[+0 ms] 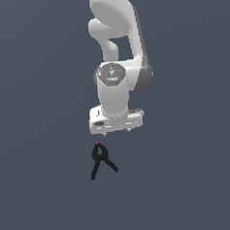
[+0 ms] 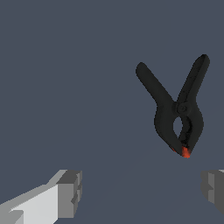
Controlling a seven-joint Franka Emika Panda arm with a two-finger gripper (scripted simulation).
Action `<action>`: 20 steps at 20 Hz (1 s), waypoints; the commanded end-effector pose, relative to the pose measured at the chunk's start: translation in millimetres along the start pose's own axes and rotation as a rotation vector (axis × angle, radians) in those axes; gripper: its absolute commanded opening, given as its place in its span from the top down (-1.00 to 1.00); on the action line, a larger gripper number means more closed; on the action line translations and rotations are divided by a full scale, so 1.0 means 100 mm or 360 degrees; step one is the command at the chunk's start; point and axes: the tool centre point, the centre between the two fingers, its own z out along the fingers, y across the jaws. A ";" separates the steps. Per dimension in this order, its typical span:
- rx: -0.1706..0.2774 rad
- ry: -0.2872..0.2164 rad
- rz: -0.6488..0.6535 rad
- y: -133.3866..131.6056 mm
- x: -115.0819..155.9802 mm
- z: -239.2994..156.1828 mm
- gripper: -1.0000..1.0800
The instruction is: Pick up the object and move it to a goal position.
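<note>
The object, a small black spring clamp (image 1: 101,160) with two splayed legs and a tiny red tip, lies flat on the dark grey floor. My gripper (image 1: 117,133) hangs above and behind it, slightly toward the exterior view's right, open and empty. In the wrist view the clamp (image 2: 177,109) lies ahead of the fingers, nearer to one fingertip (image 2: 213,186) than the other (image 2: 70,192). Its red tip points toward the gripper and its legs point away. The clamp lies outside the gap between the fingers, and only their short tips show in the exterior view.
The white arm (image 1: 117,53) rises from the gripper to the picture's upper edge. The plain dark grey floor (image 1: 44,190) spreads all around.
</note>
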 end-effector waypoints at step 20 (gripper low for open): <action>-0.0022 0.0018 -0.0200 0.88 0.53 0.73 -0.92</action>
